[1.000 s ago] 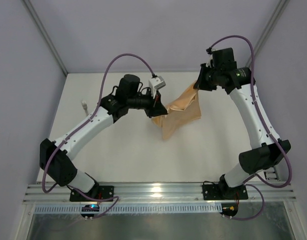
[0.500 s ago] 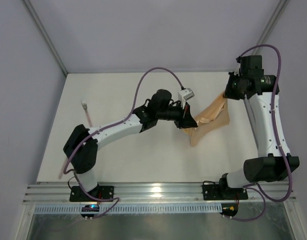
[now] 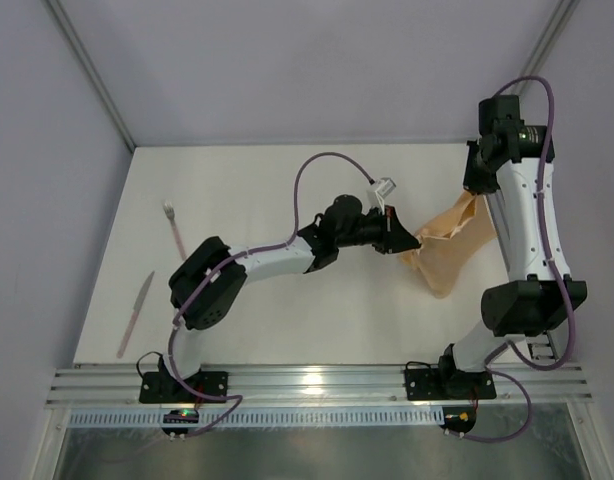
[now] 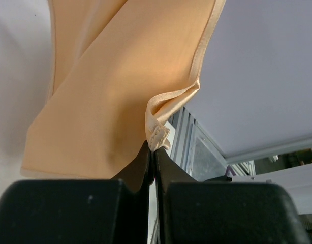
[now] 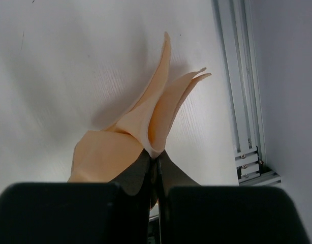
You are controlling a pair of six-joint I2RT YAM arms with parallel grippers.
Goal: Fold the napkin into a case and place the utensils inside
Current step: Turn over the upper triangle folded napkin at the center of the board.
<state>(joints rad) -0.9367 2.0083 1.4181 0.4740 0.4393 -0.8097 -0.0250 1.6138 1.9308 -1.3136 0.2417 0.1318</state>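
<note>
Soft peach-orange cloth napkin point(image 3: 449, 255), centre-right: corners clamped in my left gripper point(image 4: 152, 152) and right gripper point(image 5: 155, 158), held up, presumably for folding

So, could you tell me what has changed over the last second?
The left gripper and right gripper, both shut on the napkin throughout, carried it to the right. That sweep uncovered the knife. The fork stayed put.
</note>
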